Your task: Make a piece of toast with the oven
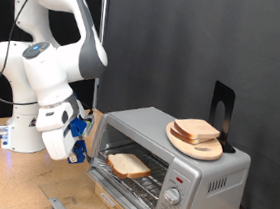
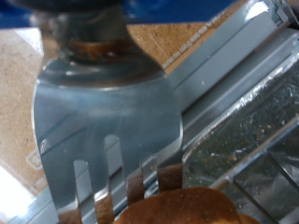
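The silver toaster oven [image 1: 209, 167] stands at the exterior view's right with its glass door [image 1: 111, 187] folded down. One slice of pale toast [image 1: 129, 165] lies on the tines of a fork, over the wire rack inside. My gripper [image 1: 79, 143] hangs just outside the oven's open mouth, on the exterior view's left of it. In the wrist view it [image 2: 93, 33] is shut on the handle of the wide metal fork [image 2: 107, 112]. The tines reach under the brown edge of the toast [image 2: 182, 207], with the oven's metal frame [image 2: 248, 93] beside them.
A round wooden plate [image 1: 211, 152] with more bread slices [image 1: 196, 131] sits on top of the oven, in front of a black stand [image 1: 222, 105]. Two knobs [image 1: 171, 197] are on the oven's front. The wooden table [image 1: 11, 182] extends to the exterior view's left.
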Robot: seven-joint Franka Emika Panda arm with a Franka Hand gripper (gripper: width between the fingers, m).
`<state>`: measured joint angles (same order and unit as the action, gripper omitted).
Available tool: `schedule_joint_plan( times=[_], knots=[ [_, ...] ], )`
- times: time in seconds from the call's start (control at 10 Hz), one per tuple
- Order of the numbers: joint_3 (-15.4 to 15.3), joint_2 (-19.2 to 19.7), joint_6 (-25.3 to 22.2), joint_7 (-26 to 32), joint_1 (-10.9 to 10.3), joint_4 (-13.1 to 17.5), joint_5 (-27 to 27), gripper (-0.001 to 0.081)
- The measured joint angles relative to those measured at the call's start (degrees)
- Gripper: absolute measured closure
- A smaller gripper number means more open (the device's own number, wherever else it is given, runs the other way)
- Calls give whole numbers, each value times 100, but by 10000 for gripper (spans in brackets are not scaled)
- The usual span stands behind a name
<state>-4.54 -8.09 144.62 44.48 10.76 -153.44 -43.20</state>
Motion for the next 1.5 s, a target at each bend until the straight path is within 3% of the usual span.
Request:
schedule_joint_plan(
  times=[1.1,1.3,1.5],
  knots=[
    [-488,54,499,88,-347,-14,-652,321],
    [-476,54,467,103,-320,-31,-601,321],
    [-358,53,284,104,-147,-40,-262,321]
  ],
)
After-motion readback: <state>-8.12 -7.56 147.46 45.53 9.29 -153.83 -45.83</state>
